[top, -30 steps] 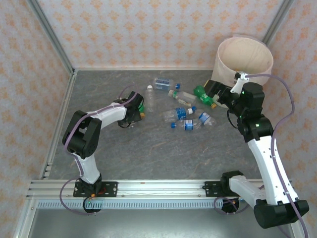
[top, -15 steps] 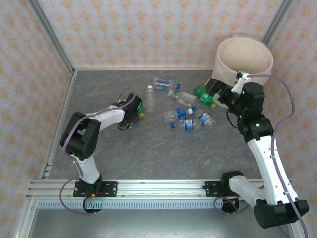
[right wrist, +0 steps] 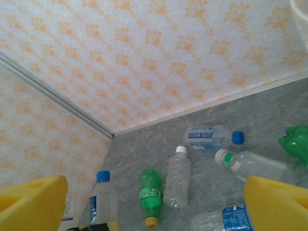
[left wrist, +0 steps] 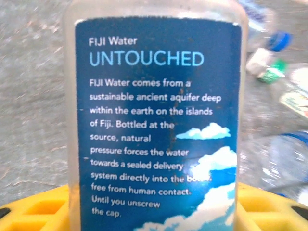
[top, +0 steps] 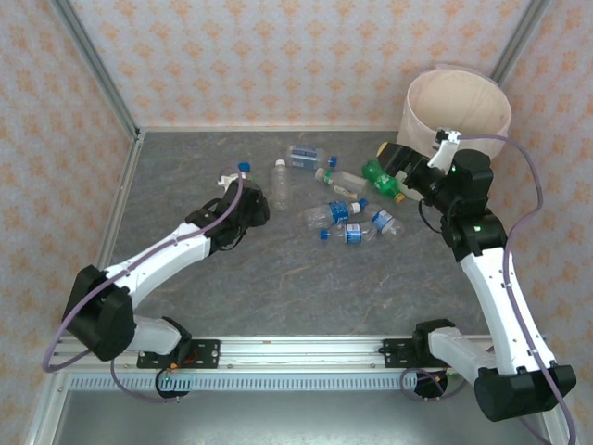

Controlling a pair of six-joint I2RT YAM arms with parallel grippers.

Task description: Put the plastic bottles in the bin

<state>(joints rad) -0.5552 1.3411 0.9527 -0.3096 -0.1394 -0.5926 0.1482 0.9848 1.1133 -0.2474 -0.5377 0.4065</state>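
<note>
Between the yellow fingers (left wrist: 48, 199) of the left hand (top: 241, 190), at the left of the table (top: 306, 287), one clear plastic bottle (left wrist: 156, 120) with a blue Fiji Water label and a blue cap stands upright; the hand is clamped on its body. Whether its base touches the table cannot be told. Just right of it lie a green bottle (right wrist: 150, 195) with an orange cap and a clear bottle (top: 280, 181) with a white cap, side by side. Farther right, around the middle of the table, the other bottles lie on their sides: a blue-labelled bottle (top: 304, 156) on the far side, a white-capped bottle (top: 345, 179), a crushed green bottle (top: 375, 173), and a nearer group of blue-labelled ones (top: 329, 213). The bin (top: 428, 130), a round cream bucket, stands in the far right corner, well apart from the held bottle. The right hand (top: 391, 156) hangs just beside the bin's left wall, near the crushed green bottle, with its fingers spread wide and nothing between them. Orange-patterned walls (top: 278, 56) enclose the table on the left, far and right sides.
</note>
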